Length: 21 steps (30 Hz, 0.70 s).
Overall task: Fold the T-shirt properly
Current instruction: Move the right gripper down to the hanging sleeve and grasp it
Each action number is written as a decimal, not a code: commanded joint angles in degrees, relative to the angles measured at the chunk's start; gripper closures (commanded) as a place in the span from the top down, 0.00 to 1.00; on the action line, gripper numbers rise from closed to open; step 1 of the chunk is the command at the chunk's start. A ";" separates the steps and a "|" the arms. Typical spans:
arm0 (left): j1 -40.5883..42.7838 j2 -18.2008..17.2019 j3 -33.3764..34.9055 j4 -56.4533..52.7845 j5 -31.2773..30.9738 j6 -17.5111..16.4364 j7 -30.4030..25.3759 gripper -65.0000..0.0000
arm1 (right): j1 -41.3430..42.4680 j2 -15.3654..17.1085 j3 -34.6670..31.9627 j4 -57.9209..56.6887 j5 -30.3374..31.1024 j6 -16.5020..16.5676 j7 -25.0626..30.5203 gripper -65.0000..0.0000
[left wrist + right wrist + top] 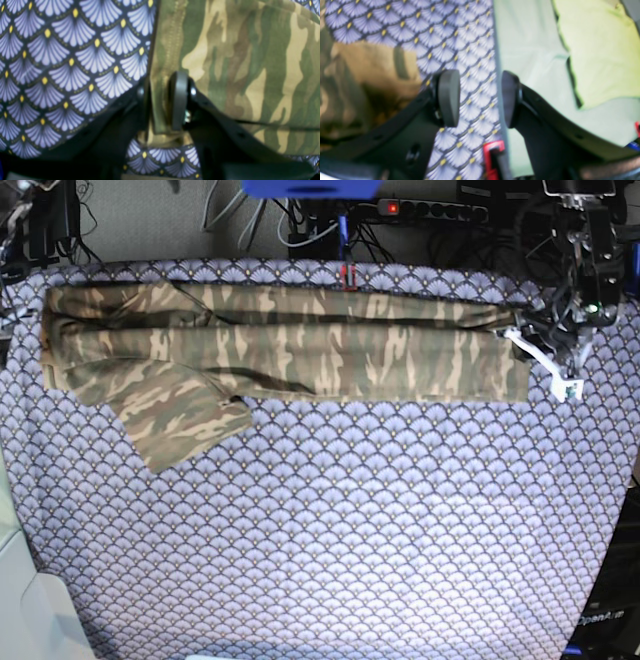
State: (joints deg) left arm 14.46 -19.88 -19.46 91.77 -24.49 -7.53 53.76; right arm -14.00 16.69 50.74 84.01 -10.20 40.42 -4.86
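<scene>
The camouflage T-shirt (300, 345) lies as a long folded band across the far part of the table, with one sleeve (185, 420) sticking out toward the front at the left. My left gripper (522, 332) is at the band's right end. In the left wrist view the left gripper (161, 100) is part open over the T-shirt's stitched hem (172, 45), no cloth pinched between its pads. My right gripper (480, 98) stands open over the tablecloth by the table's edge, nothing between its fingers. Camouflage cloth (357, 82) lies to its left.
The purple scallop-patterned tablecloth (350, 520) covers the table. Cables and a power strip (430, 210) run behind the far edge, where a red clamp (347, 275) sits. Beyond the table edge by the right gripper are a pale green surface (532, 62) and a yellow-green sheet (600, 50).
</scene>
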 commanded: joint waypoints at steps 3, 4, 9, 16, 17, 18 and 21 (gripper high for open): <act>-0.17 -0.82 -0.45 0.41 0.01 0.19 -0.35 0.22 | 2.09 2.43 0.29 0.87 0.57 -0.42 -2.39 0.43; -0.17 -0.82 -0.45 0.41 0.01 0.19 -0.35 0.22 | 2.97 2.78 0.20 0.87 0.57 -0.42 -3.71 0.43; -0.17 0.49 -0.45 0.67 0.45 0.19 -0.35 0.45 | 6.75 4.02 -0.06 0.87 0.57 -0.42 -7.22 0.43; -0.17 0.76 -0.27 0.94 0.01 0.19 -0.35 0.86 | 12.20 5.60 -1.99 0.87 0.57 -0.42 -11.97 0.43; -0.17 0.76 -0.27 0.94 0.01 0.19 -0.35 0.86 | 12.81 6.04 -1.99 0.87 0.57 -0.42 -12.32 0.43; -0.17 0.76 -0.27 0.94 0.01 0.19 -0.44 0.86 | 13.25 6.30 -2.08 0.87 0.57 -0.42 -12.32 0.43; -0.26 0.76 -0.36 0.94 0.01 0.19 -0.44 0.86 | 14.31 6.39 -3.66 0.87 0.57 -0.42 -13.11 0.43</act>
State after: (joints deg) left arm 14.55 -18.37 -19.62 91.61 -23.88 -7.16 53.78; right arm -0.60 21.80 46.96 83.85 -10.31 40.45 -19.38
